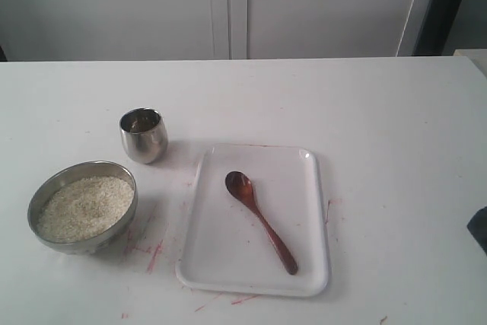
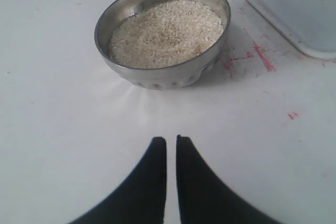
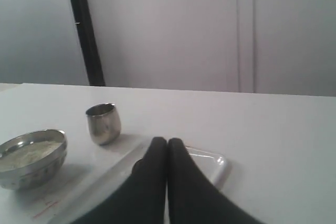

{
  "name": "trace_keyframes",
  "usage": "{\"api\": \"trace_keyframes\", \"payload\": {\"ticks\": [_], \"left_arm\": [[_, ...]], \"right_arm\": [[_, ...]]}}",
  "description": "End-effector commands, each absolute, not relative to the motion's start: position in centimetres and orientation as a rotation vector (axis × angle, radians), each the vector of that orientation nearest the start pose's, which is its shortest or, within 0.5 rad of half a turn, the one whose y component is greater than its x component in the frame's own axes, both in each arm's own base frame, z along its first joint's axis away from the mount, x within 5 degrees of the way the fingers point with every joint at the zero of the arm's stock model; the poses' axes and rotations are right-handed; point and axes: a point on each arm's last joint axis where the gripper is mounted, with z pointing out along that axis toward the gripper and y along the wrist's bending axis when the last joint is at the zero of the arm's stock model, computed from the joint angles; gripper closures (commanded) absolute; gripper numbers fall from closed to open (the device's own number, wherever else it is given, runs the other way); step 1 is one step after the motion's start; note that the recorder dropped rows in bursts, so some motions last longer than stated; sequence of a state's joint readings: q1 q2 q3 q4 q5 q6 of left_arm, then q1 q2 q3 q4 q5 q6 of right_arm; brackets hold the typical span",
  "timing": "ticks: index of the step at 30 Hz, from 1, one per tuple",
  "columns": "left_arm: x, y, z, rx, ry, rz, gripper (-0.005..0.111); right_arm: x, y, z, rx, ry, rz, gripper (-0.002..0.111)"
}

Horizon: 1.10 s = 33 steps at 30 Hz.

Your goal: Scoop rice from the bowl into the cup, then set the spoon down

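The grey metal bowl [image 1: 95,244] stands at the table's front left, filled with off-white rice [image 1: 85,207]. Behind it and slightly right stands the shiny steel cup [image 1: 143,135]. The brown wooden spoon [image 1: 260,221] lies on a white tray [image 1: 228,256], its oval end toward the cup. Neither set of fingers shows in the exterior view. My left gripper [image 2: 171,140] is open and empty, hovering over bare table short of the bowl [image 2: 157,76] and rice [image 2: 168,32]. My right gripper [image 3: 167,141] is shut and empty short of the tray [image 3: 212,162], hiding most of the spoon. The cup [image 3: 103,123] is beyond it.
Red marks [image 1: 156,255] streak the white table between bowl and tray. A pale cabinet wall [image 1: 228,5] runs behind the table's far edge. A dark part [image 1: 479,230] pokes in at the right edge of the exterior view.
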State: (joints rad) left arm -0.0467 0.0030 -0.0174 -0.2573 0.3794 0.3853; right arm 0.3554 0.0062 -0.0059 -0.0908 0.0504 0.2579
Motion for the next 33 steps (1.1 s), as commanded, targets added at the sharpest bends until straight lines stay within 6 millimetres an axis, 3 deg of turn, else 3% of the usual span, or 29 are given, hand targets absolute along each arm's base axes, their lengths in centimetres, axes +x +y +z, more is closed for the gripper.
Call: {"api": "trace_keyframes", "payload": {"ticks": [1, 17, 33], "left_arm": [[5.2, -1.2, 18.4, 0.244, 1.823, -0.03, 0.092], [5.2, -1.2, 18.4, 0.244, 1.823, -0.03, 0.092], [5.2, -1.2, 18.4, 0.244, 1.823, -0.03, 0.092]], "right_arm": [[5.5, 1.3, 20.9, -0.07, 1.534, 0.313, 0.108], [5.6, 0.0, 20.9, 0.116, 1.524, 0.12, 0.108], [5.6, -0.1, 20.9, 0.127, 1.525, 0.108, 0.108]]}}
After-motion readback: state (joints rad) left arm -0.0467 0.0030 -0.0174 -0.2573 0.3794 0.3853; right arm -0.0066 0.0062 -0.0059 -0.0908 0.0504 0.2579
